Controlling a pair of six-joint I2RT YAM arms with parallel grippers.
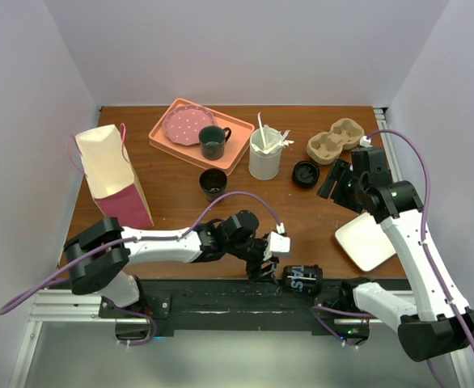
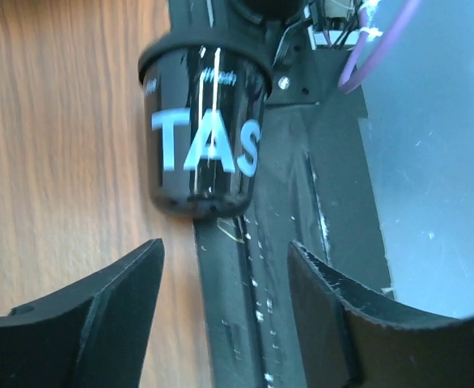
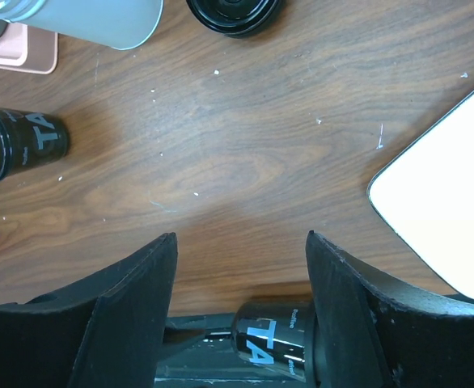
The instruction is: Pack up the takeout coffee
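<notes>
A black paper cup with white lettering (image 1: 302, 279) lies on its side at the table's near edge, partly on the black rail. In the left wrist view the cup (image 2: 205, 153) lies just beyond my fingertips, base toward me. My left gripper (image 1: 263, 265) is open and empty (image 2: 225, 267), just left of it. My right gripper (image 1: 338, 179) is open and empty (image 3: 241, 242), high over the right side; the lying cup (image 3: 273, 347) shows below it. A second lettered black cup (image 1: 213, 182) stands open mid-table (image 3: 23, 141). A round black lid (image 1: 306, 173) lies apart (image 3: 235, 12).
A pink and cream paper bag (image 1: 112, 174) stands at the left. A pink tray (image 1: 168, 137) holds a pink plate and a dark mug (image 1: 213, 141). A white holder with stirrers (image 1: 265, 158), a cardboard cup carrier (image 1: 334, 139) and a white plate (image 1: 366, 241) are also there.
</notes>
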